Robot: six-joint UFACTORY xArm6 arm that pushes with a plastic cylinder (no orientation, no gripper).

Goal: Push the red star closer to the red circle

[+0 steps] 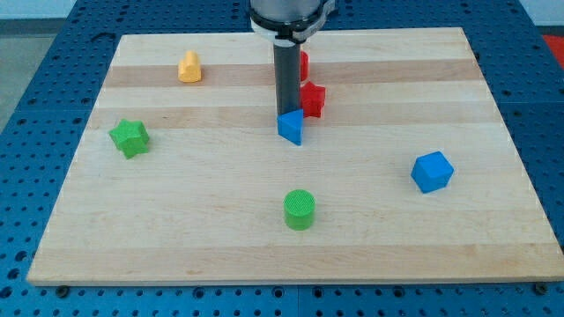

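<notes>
Rod tool, jawless, holding nothing: my tip (pixel 288 113) at upper centre, against blue triangle (pixel 292 128), just left of red star (pixel 313 99), below red circle (pixel 303 64).

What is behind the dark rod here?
A red block, presumably the red circle, shows only as a sliver at the rod's right edge; the rest is covered. The red star sits beside it. My tip is behind the blue triangle.

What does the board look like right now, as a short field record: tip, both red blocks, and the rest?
tip: my tip at the view's left of the red star, just behind the blue triangle
red star: below the red circle, close to it
red circle: partly hidden by the rod
blue triangle
others: yellow block, green star, green cylinder, blue cube
</notes>
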